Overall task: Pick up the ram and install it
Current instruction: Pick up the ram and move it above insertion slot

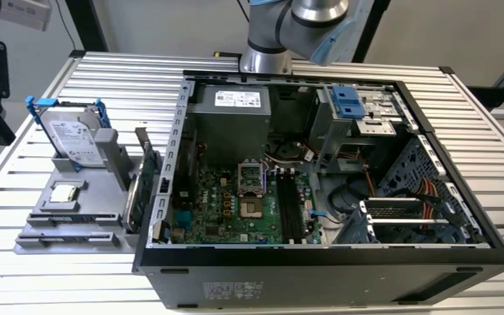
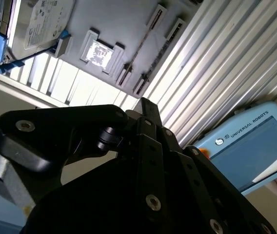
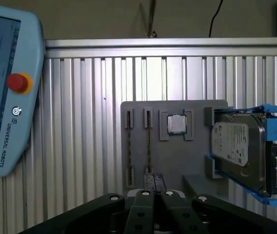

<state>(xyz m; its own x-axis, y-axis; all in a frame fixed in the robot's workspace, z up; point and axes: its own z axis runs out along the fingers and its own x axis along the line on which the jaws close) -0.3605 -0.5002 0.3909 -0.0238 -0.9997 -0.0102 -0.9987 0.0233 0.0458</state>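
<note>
Overhead, hand (image 3: 154, 179) pressed together, above edge of gray holder (image 3: 177, 161), ribbed table (image 3: 80, 122) around

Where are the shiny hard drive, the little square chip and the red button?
Hard drive (image 3: 236, 151): first wrist view, on its silver face.
Square chip (image 3: 176, 124): first wrist view, middle of its metal top.
Red button (image 3: 17, 82): first wrist view, centre of the button.

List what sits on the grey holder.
On the holder: a blue-framed hard drive on edge, a square chip in its pocket, two narrow slots, contents unclear. In the first wrist view the gripper covers one edge.
</note>
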